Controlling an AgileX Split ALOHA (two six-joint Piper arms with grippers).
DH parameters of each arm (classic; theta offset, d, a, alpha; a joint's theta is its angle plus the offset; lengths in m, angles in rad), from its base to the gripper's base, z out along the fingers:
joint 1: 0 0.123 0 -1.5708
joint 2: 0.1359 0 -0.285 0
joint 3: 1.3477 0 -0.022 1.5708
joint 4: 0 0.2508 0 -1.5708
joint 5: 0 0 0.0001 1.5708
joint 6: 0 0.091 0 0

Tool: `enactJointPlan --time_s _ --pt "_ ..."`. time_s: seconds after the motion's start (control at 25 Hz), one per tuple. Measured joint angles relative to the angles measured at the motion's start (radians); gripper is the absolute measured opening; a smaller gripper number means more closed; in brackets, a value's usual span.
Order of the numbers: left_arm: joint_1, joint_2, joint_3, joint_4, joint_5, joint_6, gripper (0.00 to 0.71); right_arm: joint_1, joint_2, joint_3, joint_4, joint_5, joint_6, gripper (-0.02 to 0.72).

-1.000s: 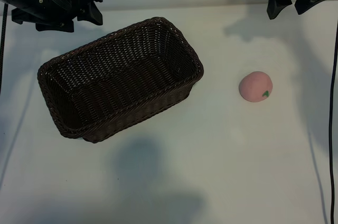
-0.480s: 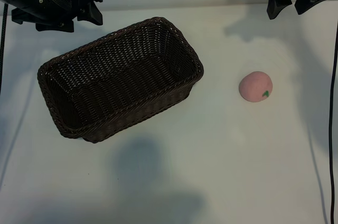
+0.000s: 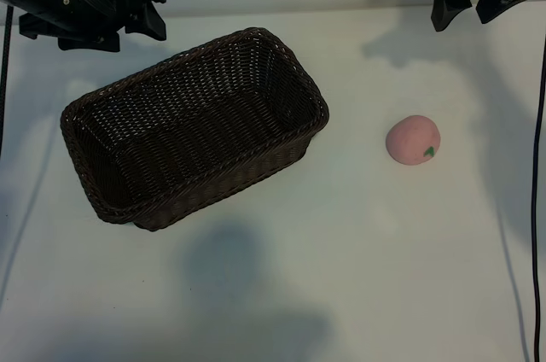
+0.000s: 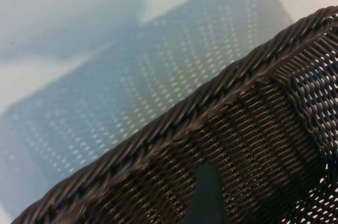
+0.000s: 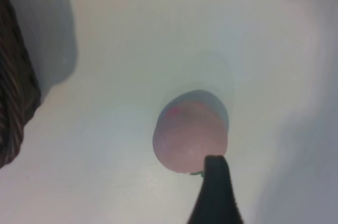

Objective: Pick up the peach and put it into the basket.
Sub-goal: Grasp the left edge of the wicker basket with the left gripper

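The peach [image 3: 413, 139], a small round pale pink fruit, lay on the white worktop [image 3: 341, 277] in the right half of the exterior view, well apart from the basket [image 3: 111, 208] and untouched by either arm. Being nearly spherical, it had no clear long axis; its tiny green leaf mark faced the lower right in the exterior view. No brand, label or writing could be read on it or on anything else in view.

The dark brown woven wicker basket stood empty to the left of the peach, its long axis running diagonally from lower left to upper right in the exterior view, its opening facing up and its braided rim unbroken.

The right gripper [image 3: 469, 5] hung at the upper right corner of the exterior view, above and beyond the peach, its jaws standing wide and holding nothing. In the right wrist view the peach [image 5: 190, 134] lay below the camera, with one dark fingertip [image 5: 215, 192] overlapping its edge.

The left gripper [image 3: 145, 16] hung at the upper left, beyond the basket's far rim, its jaws likewise wide and empty. The left wrist view showed the basket's rim [image 4: 174, 129] close by.
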Motion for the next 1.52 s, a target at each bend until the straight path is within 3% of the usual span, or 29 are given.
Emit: enactJointPlan --time_s 0.16,0.4,0.88,1.12,1.52 --pt "0.0 0.0 0.0 -0.002 -0.02 -0.008 0.566 0.0 0.0 0.0 0.0 0.0 0.0 0.53" --pt "0.0 -0.049 0.029 0.053 0.052 -0.113 0.566 0.0 0.0 0.0 0.0 0.0 0.001 0.53" --pt "0.0 -0.307 0.425 0.348 -0.004 -0.518 0.566 0.0 0.0 0.0 0.0 0.0 0.0 0.53" --pt "0.0 -0.26 0.492 0.338 -0.098 -0.543 0.566 0.0 0.0 0.0 0.0 0.0 0.0 0.53" --pt "0.0 -0.094 0.492 0.293 -0.173 -0.538 0.566 0.0 0.0 0.0 -0.001 0.0 0.0 0.53"
